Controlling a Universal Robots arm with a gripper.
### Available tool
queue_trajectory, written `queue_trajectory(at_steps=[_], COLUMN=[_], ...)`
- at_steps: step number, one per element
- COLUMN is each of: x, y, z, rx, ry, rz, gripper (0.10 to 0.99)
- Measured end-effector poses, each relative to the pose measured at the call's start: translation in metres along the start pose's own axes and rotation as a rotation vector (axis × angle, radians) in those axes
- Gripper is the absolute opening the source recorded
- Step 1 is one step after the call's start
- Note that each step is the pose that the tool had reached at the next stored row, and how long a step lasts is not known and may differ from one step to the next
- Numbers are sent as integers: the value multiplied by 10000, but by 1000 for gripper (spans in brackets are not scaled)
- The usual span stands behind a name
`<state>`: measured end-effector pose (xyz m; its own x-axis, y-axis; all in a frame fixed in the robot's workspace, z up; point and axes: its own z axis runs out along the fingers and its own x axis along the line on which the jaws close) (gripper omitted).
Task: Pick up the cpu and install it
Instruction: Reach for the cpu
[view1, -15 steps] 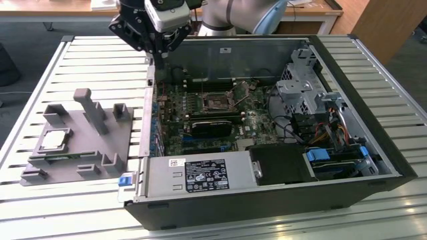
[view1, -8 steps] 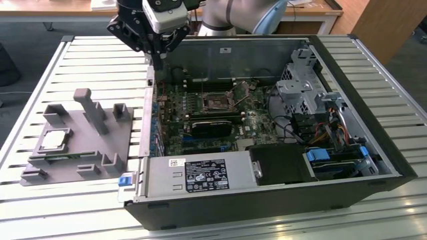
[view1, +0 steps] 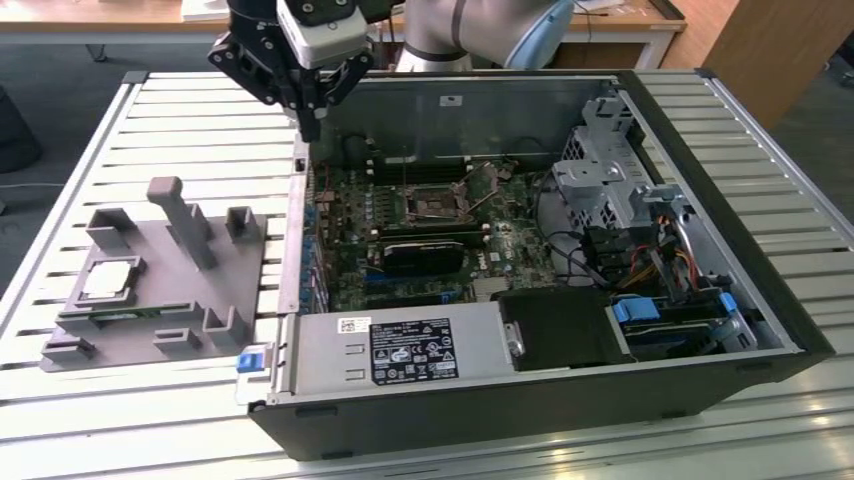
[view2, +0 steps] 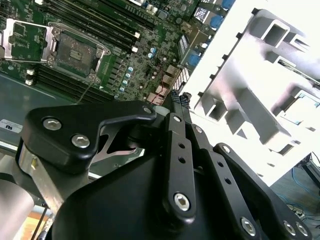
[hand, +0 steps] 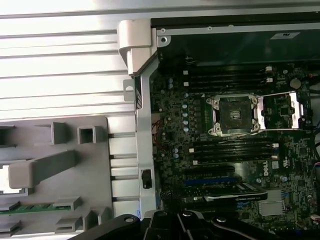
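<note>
The cpu (view1: 110, 280), a small silver-grey square chip, lies flat on the grey holder (view1: 200, 290) at the exterior view's left, outside the computer case. My gripper (view1: 310, 130) hangs above the case's left wall near its back corner, well away from the cpu. Its black fingers (view2: 176, 107) meet at the tips with nothing between them. The empty cpu socket (view1: 434, 207) sits on the green motherboard with its metal frame swung open, and shows in both wrist views (view2: 75, 52) (hand: 235, 115).
The open black computer case (view1: 694, 130) lies on a slatted white table (view1: 200, 110). A green memory stick (view1: 127, 315) rests in the holder beside the cpu, and a tall post (view1: 180, 215) rises from the holder. A drive cage (view1: 607, 175) and cables fill the case's right side.
</note>
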<state>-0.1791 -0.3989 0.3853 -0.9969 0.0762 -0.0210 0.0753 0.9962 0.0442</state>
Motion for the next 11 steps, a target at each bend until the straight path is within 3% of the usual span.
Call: queue_trajectory(at_steps=[11], x=[63], y=[-5], z=[7], rx=[1], ry=[4], rz=[0], gripper=[106])
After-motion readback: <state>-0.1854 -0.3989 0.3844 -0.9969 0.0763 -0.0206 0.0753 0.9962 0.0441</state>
